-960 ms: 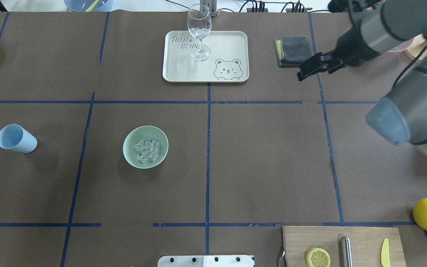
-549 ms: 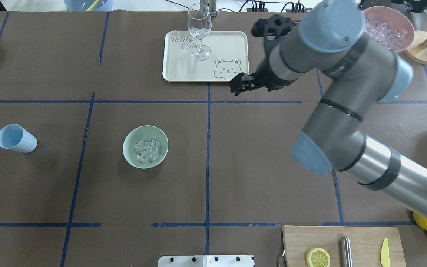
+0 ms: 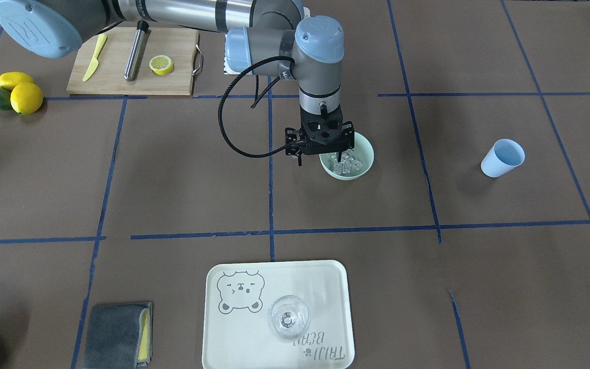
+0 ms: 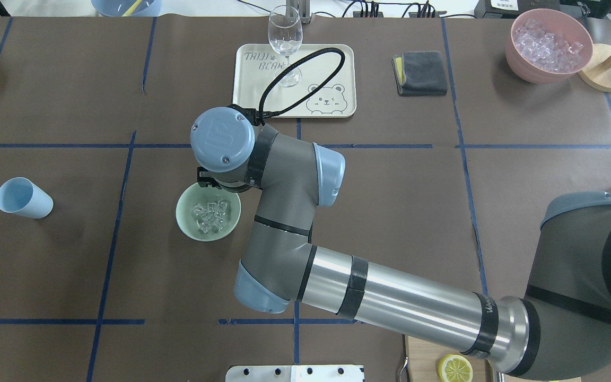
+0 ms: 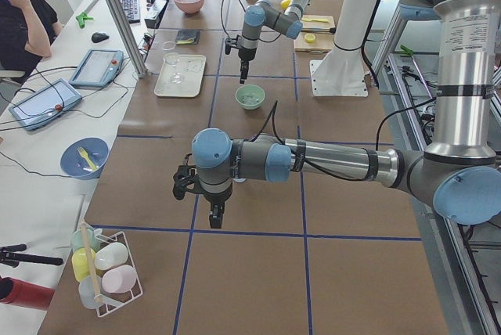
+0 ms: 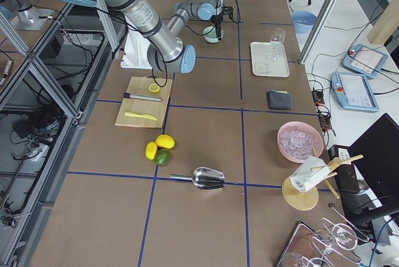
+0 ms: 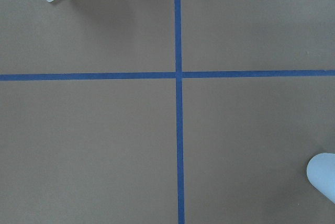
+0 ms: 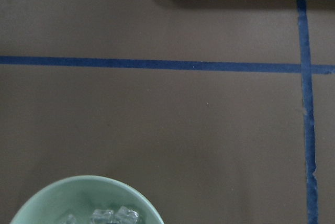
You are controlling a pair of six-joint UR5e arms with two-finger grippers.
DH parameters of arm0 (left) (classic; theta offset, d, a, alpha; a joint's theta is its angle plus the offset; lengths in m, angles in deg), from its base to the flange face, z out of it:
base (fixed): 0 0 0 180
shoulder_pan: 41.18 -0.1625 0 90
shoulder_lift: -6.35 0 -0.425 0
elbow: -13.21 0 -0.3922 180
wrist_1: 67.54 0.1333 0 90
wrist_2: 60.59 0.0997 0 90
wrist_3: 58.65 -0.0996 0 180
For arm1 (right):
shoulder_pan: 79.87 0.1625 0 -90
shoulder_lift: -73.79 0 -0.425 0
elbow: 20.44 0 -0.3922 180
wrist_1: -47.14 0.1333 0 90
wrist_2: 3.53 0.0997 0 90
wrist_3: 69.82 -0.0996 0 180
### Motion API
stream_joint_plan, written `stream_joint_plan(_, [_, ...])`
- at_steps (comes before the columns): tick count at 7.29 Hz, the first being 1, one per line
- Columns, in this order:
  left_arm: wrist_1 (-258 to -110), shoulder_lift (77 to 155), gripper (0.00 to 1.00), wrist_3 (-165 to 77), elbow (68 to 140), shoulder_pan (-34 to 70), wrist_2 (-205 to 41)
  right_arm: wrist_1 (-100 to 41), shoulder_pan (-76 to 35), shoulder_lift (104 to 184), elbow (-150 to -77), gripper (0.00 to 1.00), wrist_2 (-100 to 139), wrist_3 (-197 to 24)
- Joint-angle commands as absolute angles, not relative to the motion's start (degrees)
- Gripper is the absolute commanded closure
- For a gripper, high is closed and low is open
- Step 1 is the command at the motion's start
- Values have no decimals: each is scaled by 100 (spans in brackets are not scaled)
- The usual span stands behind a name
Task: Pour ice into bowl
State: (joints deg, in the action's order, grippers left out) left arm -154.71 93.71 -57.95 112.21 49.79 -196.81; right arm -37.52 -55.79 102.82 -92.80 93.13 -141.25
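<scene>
The pale mint-green bowl (image 4: pixel 183 218) stands left of the table's middle and holds several clear ice cubes (image 4: pixel 211 216). It also shows in the front view (image 3: pixel 364 163) and the right wrist view (image 8: pixel 84 192), with ice (image 3: pixel 347 164) inside. My right gripper (image 3: pixel 340 158) points straight down over the bowl's edge on the tray side. It looks open and empty, and my wrist hides it from overhead. The light blue cup (image 4: pixel 23 198) stands empty at far left. My left gripper (image 5: pixel 213 216) hangs above bare table near the cup (image 7: pixel 324 177). I cannot tell whether it is open or shut.
A cream tray (image 4: pixel 332 58) with a wine glass (image 4: pixel 285 42) lies at the far middle. A grey cloth (image 4: pixel 421 72) and a pink bowl of ice (image 4: pixel 548 45) are far right. A cutting board (image 3: pixel 121 82) and lemons (image 3: pixel 18 92) sit near my base.
My right arm has swept from the far right, past the tray, to above the bowl's far edge. Bowl, ice and cup have not moved.
</scene>
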Motion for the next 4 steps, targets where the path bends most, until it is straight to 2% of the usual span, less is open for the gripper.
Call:
stream_joint_plan(1, [-15472, 9371, 0, -5795, 11217, 4979, -19682, -3706, -5736, 10253, -9067, 29, 9254, -14137])
stream_joint_plan(2, [-15472, 9371, 0, -5795, 11217, 4979, -19682, -3706, -5737, 10253, -9067, 89, 9271, -14110])
stream_joint_plan(3, [-15472, 9371, 0, -5795, 11217, 4979, -19682, -3697, -5737, 10253, -9067, 100, 9280, -14102])
stream_joint_plan(4, [-15472, 9371, 0, -5795, 11226, 4979, -19682, -3697, -5780, 10262, -9067, 100, 9289, -14119])
